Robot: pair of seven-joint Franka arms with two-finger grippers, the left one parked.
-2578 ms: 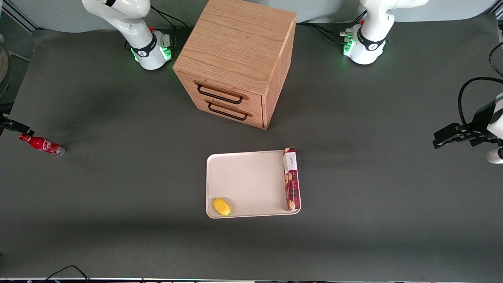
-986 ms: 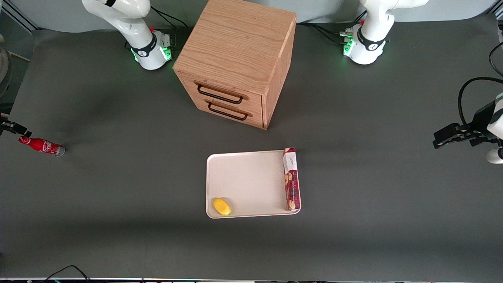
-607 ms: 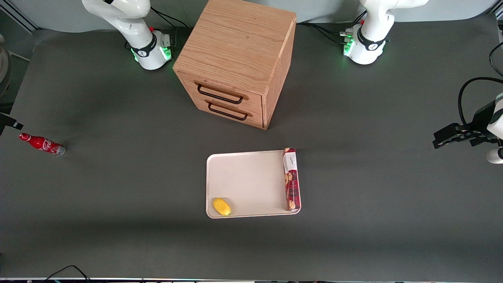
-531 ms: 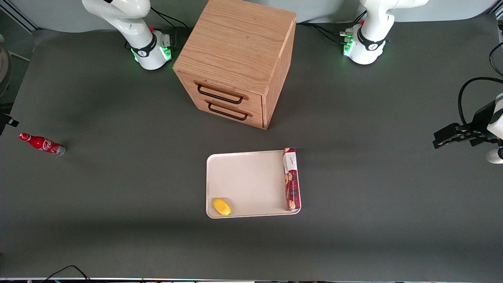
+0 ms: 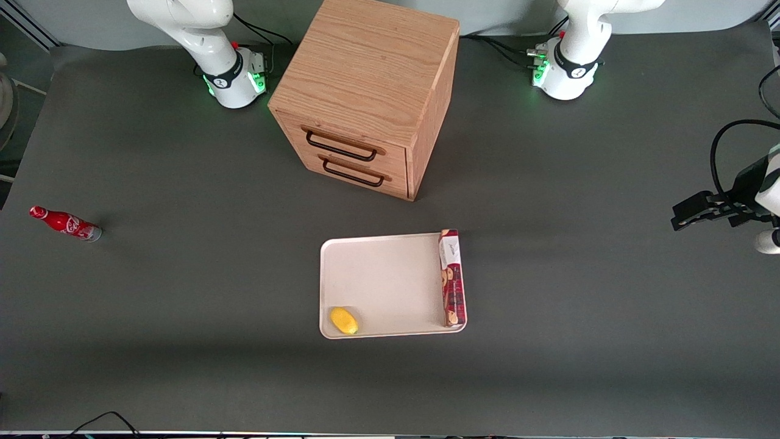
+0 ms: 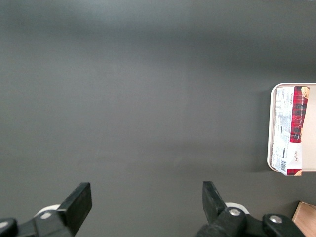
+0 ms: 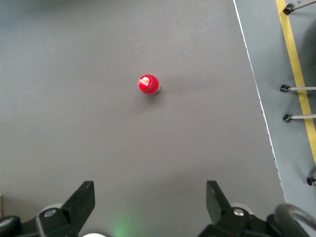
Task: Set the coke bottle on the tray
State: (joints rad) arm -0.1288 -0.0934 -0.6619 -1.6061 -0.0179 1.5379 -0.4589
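The coke bottle [image 5: 64,224] is a small red bottle with a red cap. It stands upright on the dark table mat, toward the working arm's end of the table. The right wrist view shows it from above as a red cap [image 7: 148,84]. My right gripper [image 7: 150,198] is high above the table, open and empty, with the bottle well clear of its fingertips. The gripper is out of the front view. The cream-white tray [image 5: 384,274] lies mid-table in front of the cabinet, far from the bottle. Its rim also shows in the left wrist view [image 6: 270,128].
A long red cookie box [image 5: 452,277] and a yellow lemon [image 5: 344,321] lie on the tray. A wooden drawer cabinet [image 5: 365,91] stands farther from the front camera than the tray. The table's edge [image 7: 256,103] runs close by the bottle.
My gripper was beside the bottle's cap at the edge of the front view. It has drawn away and left that view. The bottle stays standing in place.
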